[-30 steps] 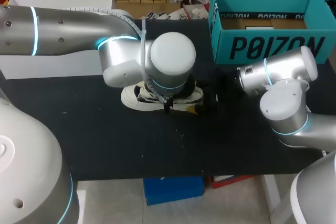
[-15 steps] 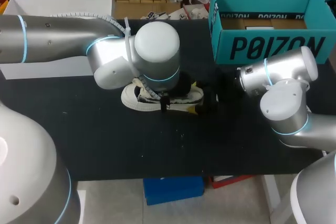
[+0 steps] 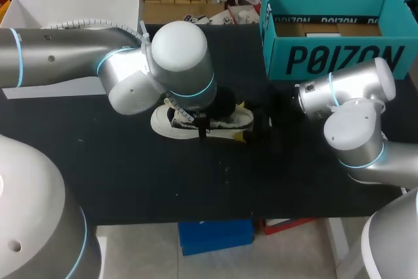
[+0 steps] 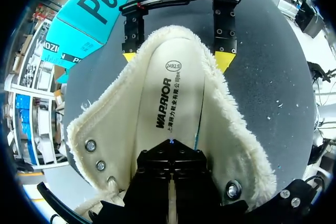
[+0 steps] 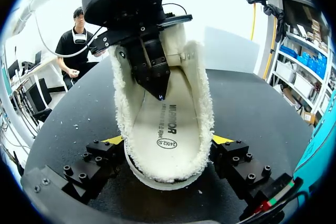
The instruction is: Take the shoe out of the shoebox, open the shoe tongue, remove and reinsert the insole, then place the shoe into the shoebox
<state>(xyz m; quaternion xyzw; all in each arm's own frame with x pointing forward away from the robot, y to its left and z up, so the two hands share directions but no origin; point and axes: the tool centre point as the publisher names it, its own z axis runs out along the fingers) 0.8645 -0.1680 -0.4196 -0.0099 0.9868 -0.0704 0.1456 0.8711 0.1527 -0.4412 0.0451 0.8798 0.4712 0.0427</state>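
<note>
Scene: A fleece-lined shoe (image 3: 171,122) lies on its sole near the middle of the black table (image 3: 130,174), out of the teal shoebox (image 3: 339,57), which stands open at the far right corner.

Just changed: Over the last second the left arm (image 3: 78,63) has tilted its wrist a little toward the table's left edge, its fingertips staying at almost the same spot in the shoe. The shoe has not shifted, and the right arm (image 3: 353,122) has kept its place.

What it means: The shoe is out and spread wide, so the work now looks to be at the insole stage. The insole (image 4: 170,93) lies flat inside the shoe, so its removal appears not yet done.

Left end effector (image 4: 170,142): Its dark fingers are pressed together to a point, with the tip down on the insole just behind the tongue area. Whether any of the insole is pinched between them cannot be told.

Right end effector (image 5: 168,142): It is clamped on the shoe's heel, one yellow tip against each side of the fleece collar, bracing the shoe.

View against view: The overhead camera hides the shoe's opening and the left fingers under the left wrist. The two wrist cameras show both, looking down the shoe from opposite ends. Only the right wrist camera shows the left fingers side-on as they descend into the shoe.
</note>
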